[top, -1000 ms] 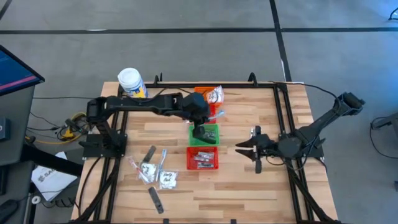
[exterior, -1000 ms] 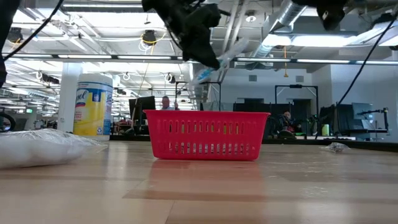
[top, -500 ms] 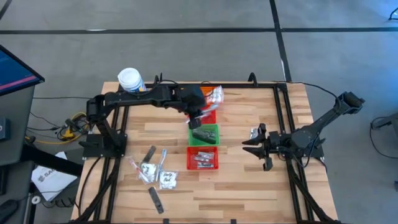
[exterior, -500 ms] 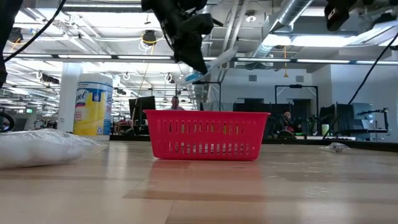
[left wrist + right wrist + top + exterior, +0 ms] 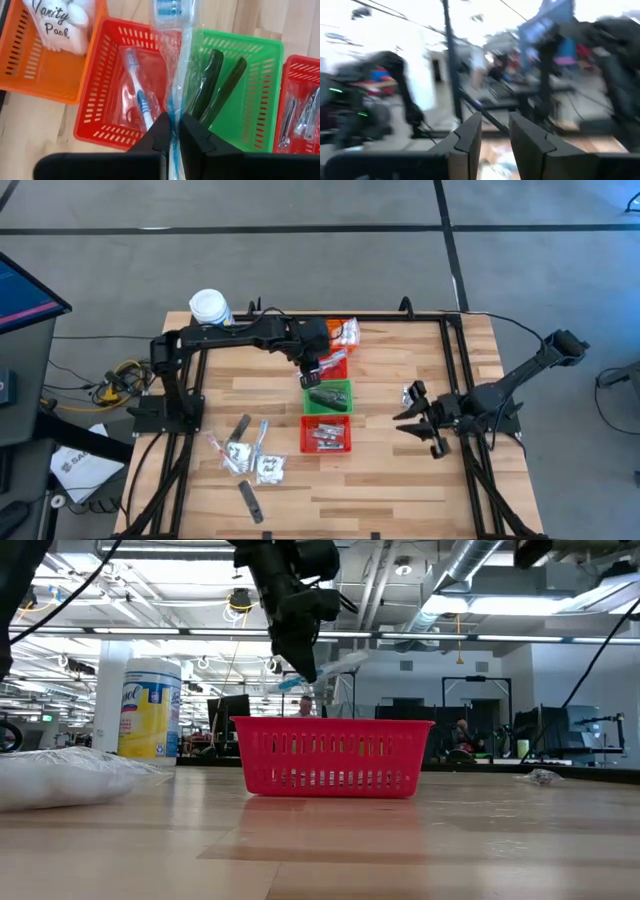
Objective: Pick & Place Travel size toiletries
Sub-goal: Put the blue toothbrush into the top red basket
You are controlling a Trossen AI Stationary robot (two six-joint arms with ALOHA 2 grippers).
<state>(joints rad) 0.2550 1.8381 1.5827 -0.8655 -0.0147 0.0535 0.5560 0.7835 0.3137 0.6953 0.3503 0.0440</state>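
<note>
One wrapped toothbrush (image 5: pixel 175 60) pinched in left gripper (image 5: pixel 173 131), jaws clamped on its handle, long axis crosswise to the fingers, blue-bristled head pointing out to one side, hanging above red basket (image 5: pixel 100 127) beside green basket (image 5: pixel 260 107), right gripper (image 5: pixel 420 420) off to the side, fingers narrowly parted, holding nothing visible.

A white jar (image 5: pixel 209 308) with a yellow label stands at the wooden table's (image 5: pixel 400 480) far left corner.
</note>
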